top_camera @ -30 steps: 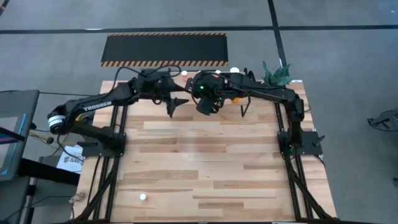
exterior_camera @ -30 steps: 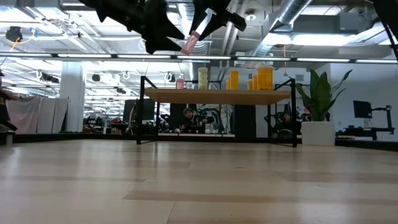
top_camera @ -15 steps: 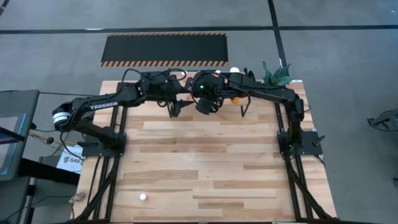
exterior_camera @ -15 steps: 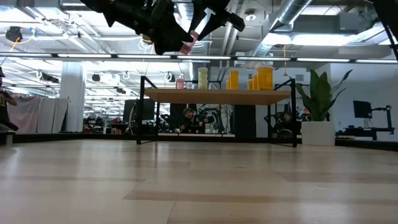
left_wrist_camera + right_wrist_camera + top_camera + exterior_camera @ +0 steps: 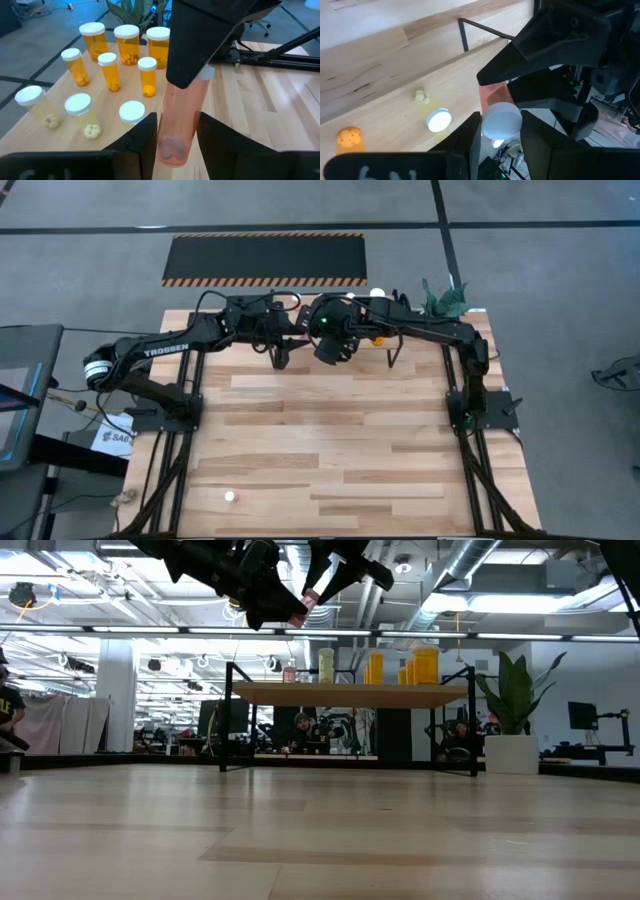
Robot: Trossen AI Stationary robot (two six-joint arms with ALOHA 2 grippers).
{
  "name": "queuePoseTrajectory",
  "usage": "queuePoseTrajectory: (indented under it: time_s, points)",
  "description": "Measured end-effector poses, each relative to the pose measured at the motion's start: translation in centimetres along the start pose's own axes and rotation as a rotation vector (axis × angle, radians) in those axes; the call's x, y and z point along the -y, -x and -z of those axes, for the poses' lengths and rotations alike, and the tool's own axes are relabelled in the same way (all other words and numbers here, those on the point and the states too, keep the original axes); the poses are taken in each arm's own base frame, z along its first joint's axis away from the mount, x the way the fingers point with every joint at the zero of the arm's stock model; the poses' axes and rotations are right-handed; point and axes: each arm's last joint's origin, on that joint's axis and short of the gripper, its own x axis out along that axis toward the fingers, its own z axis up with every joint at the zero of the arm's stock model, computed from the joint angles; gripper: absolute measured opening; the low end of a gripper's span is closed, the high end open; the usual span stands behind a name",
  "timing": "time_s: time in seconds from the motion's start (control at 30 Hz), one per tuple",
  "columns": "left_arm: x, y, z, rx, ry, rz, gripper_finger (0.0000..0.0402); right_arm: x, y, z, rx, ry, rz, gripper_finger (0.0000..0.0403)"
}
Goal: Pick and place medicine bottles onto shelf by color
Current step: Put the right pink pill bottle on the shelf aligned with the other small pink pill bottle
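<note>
Right end effector [image 5: 501, 131] grips pink bottle's white cap [image 5: 502, 121]; left end effector [image 5: 540, 75] opposite.

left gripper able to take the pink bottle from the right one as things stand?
Probably yes. The left gripper already straddles the pink bottle, fingers on both sides of its base; the right gripper holds the capped end, nothing between.

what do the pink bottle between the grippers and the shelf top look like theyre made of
Pink bottle: likely translucent tinted plastic, glossy; pills show through its wall. Its cap looks like matte white plastic. Shelf: light wood board, judging by the visible grain, on thin black legs that seem to be metal.
</note>
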Motion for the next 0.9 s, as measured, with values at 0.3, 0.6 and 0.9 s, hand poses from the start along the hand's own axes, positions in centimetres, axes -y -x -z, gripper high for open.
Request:
queuePoseTrajectory:
  time_s: [0.3, 0.6, 0.9]
  points:
    - [0.0, 0.0, 0.0, 0.0, -0.001, 0.001, 0.0093, 0.01, -0.02, 0.01, -0.001, 0.0, 0.001, 0.0132]
    - [-0.06, 0.0, -0.04, 0.003, 0.003, -0.02, 0.008, 0.03, -0.02, 0.02, -0.003, -0.025, 0.003, 0.0155]
    - [-0.59, 0.09, -0.34, 0.028, 0.0, -0.13, 0.0079, 0.62, 0.27, 0.25, 0.047, -0.285, 0.061, 0.0251]
